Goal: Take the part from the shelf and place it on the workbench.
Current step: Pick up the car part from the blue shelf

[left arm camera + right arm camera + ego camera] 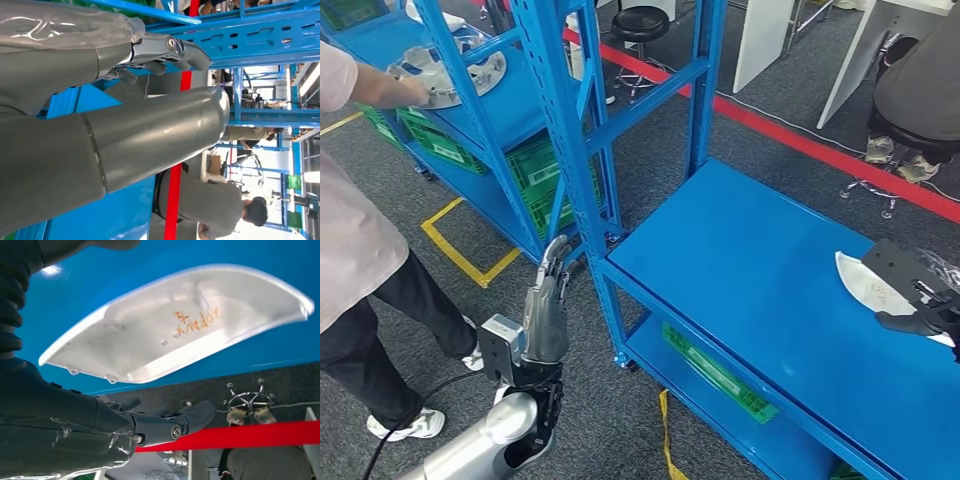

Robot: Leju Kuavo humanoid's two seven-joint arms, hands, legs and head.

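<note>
I judge this to be the picking step: the part [865,286] — a pale, curved shell with orange writing on it — lies on the blue shelf [743,270], near its right end, and my right hand [924,300] is at its outer edge. In the right wrist view the part [181,330] sits just beyond my dark fingers [166,425], which lie extended alongside its rim; that hand has no grip on the part yet, and the part still rests on the surface. The next move, as I see it, calls for bringing the right hand over the part, grasping it and taking it from the shelf without dragging the shell toward the edge. My left hand [546,312] hangs low beside the blue shelf [569,130] — fingers straight and apart, holding nothing.
</note>
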